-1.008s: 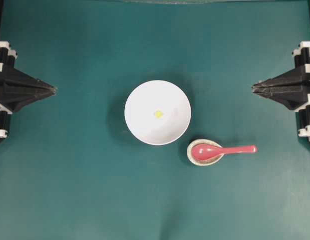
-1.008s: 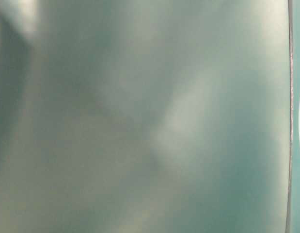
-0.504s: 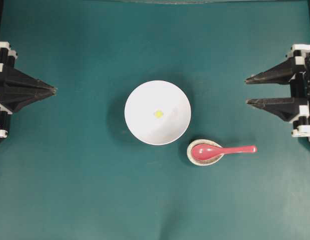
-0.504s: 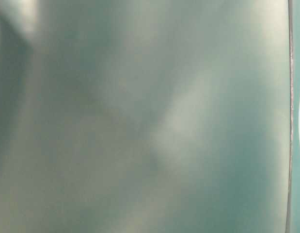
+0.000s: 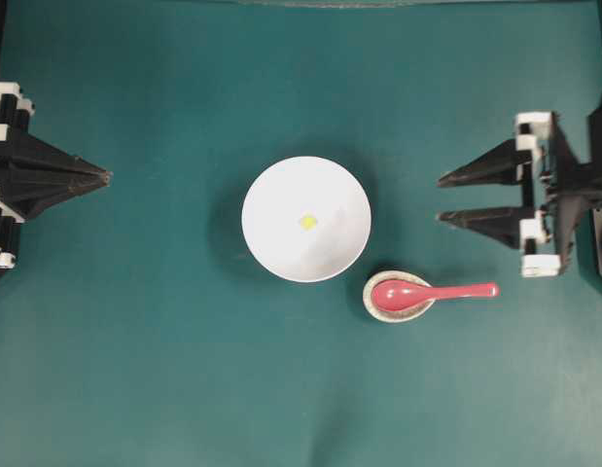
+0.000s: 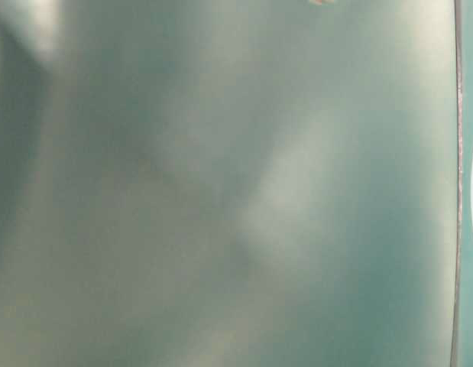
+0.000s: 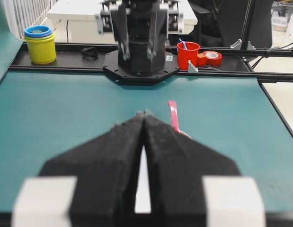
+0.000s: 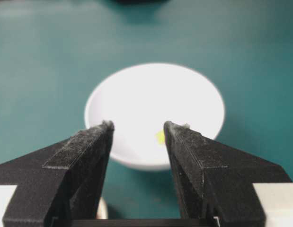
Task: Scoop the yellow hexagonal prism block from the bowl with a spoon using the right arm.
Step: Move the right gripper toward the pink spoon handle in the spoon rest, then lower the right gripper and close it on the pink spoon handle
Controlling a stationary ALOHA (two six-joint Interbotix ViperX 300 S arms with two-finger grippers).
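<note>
Teal cloth covers the table under me, and I read it from my left side across to my right. At the far left edge of the overhead view my left end effector hangs high with its two black fingers pressed together into one point aimed at the middle; my left wrist camera shows the same thing, the two foam-faced fingers meeting at the tip with nothing between them. Past that tip, in the same view, I see the pink handle of the spoon and, beyond it, the black base of my other arm, with a yellow cup and a red cup on the shelf behind the table.

Near the middle sits the bowl, round and plain white, upright on the cloth. The yellow hexagonal prism block lies on the bowl's floor, close to its centre and clear of the wall. Just to the right of the bowl and nearer the bottom of the overhead view is a small speckled spoon rest; the spoon's red scoop lies in it and the handle runs straight out to the right over the cloth.

Further right, my right end effector hangs above the cloth with its fingers spread apart and empty, tips pointing toward the bowl, well clear of the spoon. The table-level view is only a blurred green wash.
</note>
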